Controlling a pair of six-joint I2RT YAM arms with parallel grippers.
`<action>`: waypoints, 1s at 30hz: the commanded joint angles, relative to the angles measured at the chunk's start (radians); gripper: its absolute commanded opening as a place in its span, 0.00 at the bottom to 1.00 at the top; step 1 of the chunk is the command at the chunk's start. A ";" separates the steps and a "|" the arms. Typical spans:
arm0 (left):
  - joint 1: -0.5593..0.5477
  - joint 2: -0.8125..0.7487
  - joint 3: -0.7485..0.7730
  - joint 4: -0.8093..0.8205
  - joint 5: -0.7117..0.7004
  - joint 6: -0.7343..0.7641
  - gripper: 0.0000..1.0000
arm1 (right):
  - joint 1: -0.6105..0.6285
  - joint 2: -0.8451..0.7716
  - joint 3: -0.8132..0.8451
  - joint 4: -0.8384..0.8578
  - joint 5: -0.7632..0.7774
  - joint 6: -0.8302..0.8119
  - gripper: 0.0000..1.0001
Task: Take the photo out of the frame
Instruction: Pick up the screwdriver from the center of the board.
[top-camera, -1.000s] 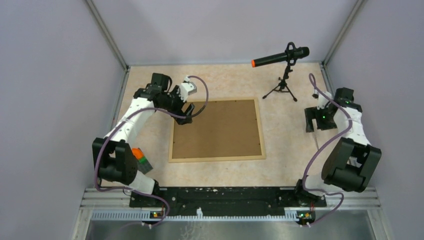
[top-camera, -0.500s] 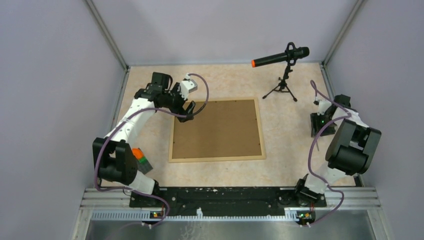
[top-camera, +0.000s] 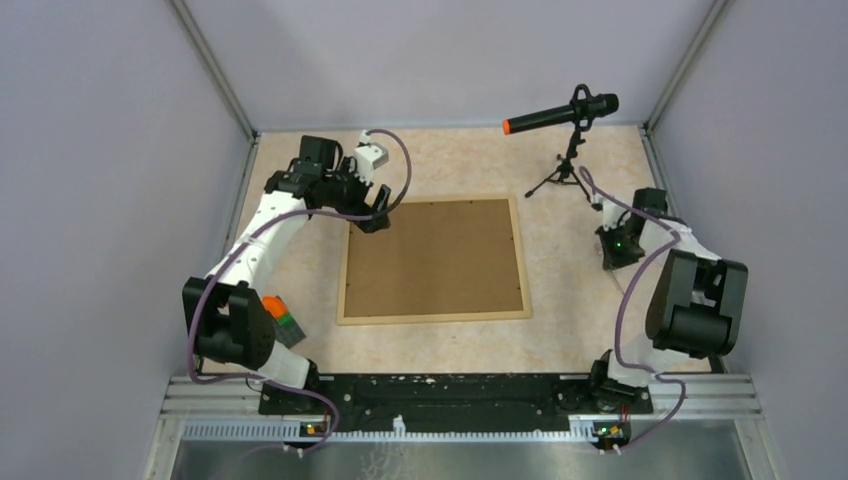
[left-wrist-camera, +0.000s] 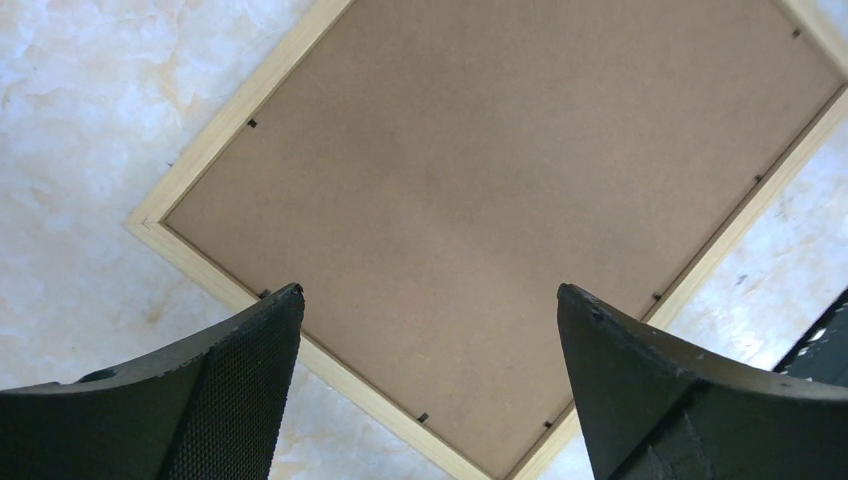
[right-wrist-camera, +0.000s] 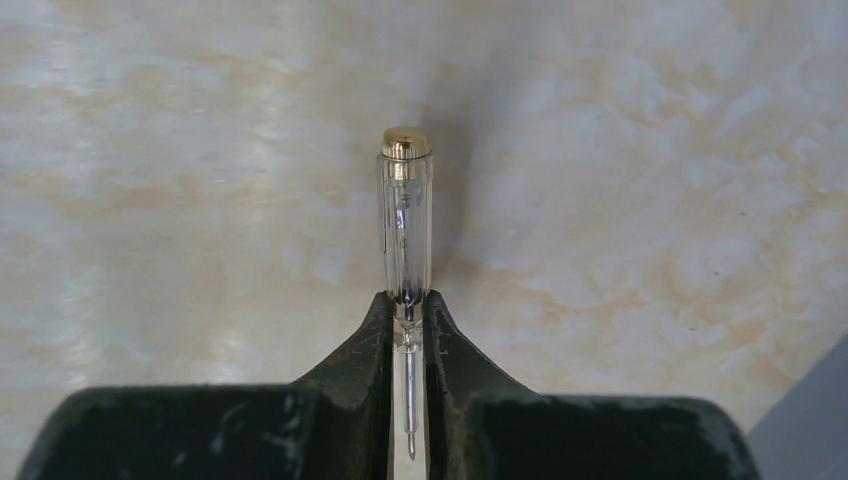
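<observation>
A beige marbled table (top-camera: 450, 350) bears the frame (top-camera: 436, 258), laid back-up, so the photo is hidden beneath the brown backing board (left-wrist-camera: 480, 200). Over the frame's far-left corner the left gripper (left-wrist-camera: 430, 300) is spread wide. Right of the frame, the right gripper (right-wrist-camera: 408, 305) is clamped on a clear-handled screwdriver (right-wrist-camera: 405, 220). Its tip would best be slid under the small tabs (left-wrist-camera: 253, 124) at the frame's inner edge, each bent up gently. No writing can be read.

Left gripper (left-wrist-camera: 430, 296) hangs wide open; right gripper (right-wrist-camera: 407, 302) is clamped on a clear-handled tool (right-wrist-camera: 405, 220).
</observation>
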 joint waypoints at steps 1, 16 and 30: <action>0.011 -0.042 0.071 0.006 0.052 -0.129 0.99 | 0.098 -0.177 0.036 -0.160 -0.141 -0.060 0.00; 0.012 -0.002 0.188 -0.043 0.580 -0.463 0.98 | 0.835 -0.348 0.416 -0.228 -0.098 0.065 0.00; -0.134 -0.090 -0.145 0.435 0.633 -0.904 0.91 | 1.145 -0.239 0.522 -0.176 -0.011 -0.018 0.00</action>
